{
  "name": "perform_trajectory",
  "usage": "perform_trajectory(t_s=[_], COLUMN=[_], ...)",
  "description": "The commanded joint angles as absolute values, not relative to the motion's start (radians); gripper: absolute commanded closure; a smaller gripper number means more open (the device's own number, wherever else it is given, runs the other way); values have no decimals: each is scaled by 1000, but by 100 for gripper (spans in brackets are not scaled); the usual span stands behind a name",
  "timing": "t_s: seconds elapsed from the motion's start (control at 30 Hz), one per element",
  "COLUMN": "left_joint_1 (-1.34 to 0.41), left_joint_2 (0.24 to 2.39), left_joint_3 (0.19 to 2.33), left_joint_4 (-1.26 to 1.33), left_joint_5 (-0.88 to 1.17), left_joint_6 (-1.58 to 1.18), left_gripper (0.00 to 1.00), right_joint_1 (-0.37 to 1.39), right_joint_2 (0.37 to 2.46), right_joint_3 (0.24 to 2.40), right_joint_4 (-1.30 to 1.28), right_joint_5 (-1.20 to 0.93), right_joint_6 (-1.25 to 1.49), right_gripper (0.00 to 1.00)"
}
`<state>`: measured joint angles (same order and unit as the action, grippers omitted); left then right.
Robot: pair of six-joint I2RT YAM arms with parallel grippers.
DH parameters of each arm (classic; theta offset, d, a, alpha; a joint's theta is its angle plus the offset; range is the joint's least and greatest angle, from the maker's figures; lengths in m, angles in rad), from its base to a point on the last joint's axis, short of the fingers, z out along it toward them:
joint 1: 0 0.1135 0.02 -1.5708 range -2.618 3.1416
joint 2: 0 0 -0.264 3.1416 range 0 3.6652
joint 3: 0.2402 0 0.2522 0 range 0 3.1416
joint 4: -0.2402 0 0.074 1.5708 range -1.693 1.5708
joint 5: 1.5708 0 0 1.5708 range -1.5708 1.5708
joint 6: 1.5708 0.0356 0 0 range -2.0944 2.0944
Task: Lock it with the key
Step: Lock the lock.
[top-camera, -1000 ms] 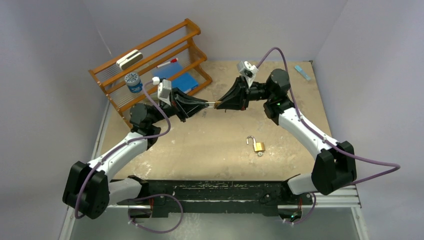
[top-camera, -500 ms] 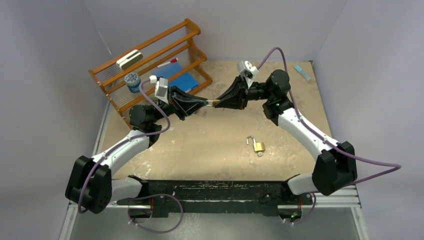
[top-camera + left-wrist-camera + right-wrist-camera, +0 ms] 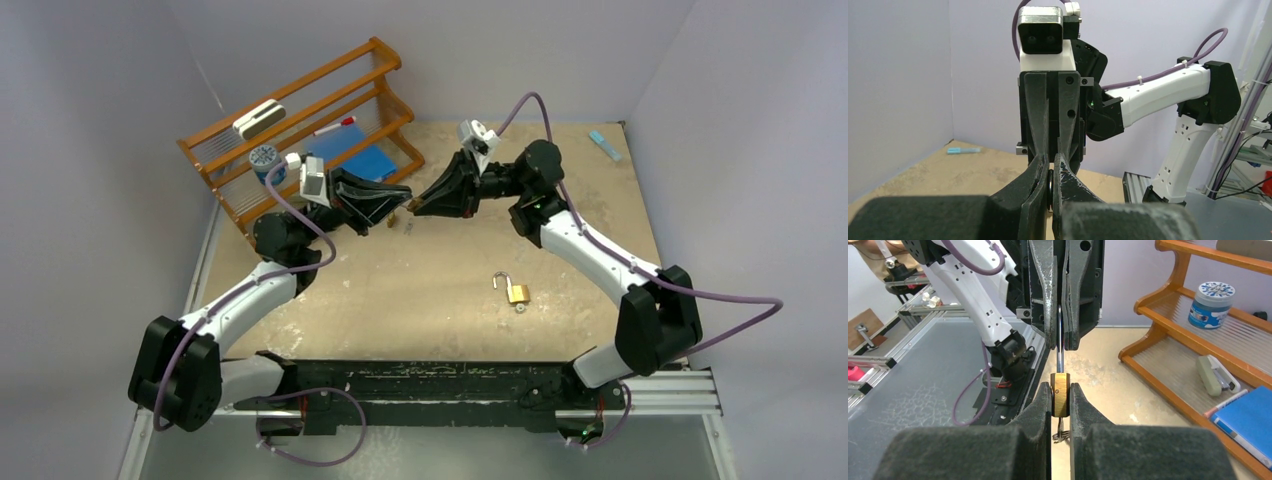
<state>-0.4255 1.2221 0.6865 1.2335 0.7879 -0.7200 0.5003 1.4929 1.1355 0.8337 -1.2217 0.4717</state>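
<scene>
We see a small brass padlock point(image 3: 1060, 395) in mid-air above the surface point(image 3: 420, 290), clamped between the right tool's point(image 3: 1060, 390) fingers — its steel shackle point(image 3: 1060, 347) runs into the left tool point(image 3: 1050, 166), pinched shut on it. A second padlock point(image 3: 515, 291) lies open on the surface, well apart.

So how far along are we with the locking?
Done: the small brass padlock body is off the tan table, with the right end effector shut on it. In hand: the left end effector pinches its steel shackle, in line with the body. Left: turning it locked; nothing shows that yet. A second brass padlock lies open on the table.
</scene>
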Motion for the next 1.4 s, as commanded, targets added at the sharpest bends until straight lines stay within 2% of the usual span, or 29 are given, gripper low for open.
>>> perform_trajectory(t_s=[0.0, 0.53, 1.07, 1.23, 1.37], left_joint_1=[-480, -480, -480, -480, -480], left_joint_2=[1209, 1173, 1148, 1141, 1142], left_joint_3=[688, 693, 693, 696, 694], left_joint_4=[1071, 958, 919, 908, 907], left_joint_5=[863, 824, 798, 796, 795], left_joint_6=[-634, -545, -522, -517, -517], left_gripper=[100, 100, 100, 100, 100], right_joint_1=[593, 593, 603, 603, 603], right_joint_2=[1457, 1392, 1342, 1347, 1362], right_joint_3=[1176, 1130, 1088, 1143, 1158], right_joint_4=[919, 793, 672, 519, 523], right_joint_5=[-1132, -1088, -920, -1007, -1077], right_joint_6=[484, 386, 316, 160, 155], right_gripper=[100, 100, 100, 100, 100])
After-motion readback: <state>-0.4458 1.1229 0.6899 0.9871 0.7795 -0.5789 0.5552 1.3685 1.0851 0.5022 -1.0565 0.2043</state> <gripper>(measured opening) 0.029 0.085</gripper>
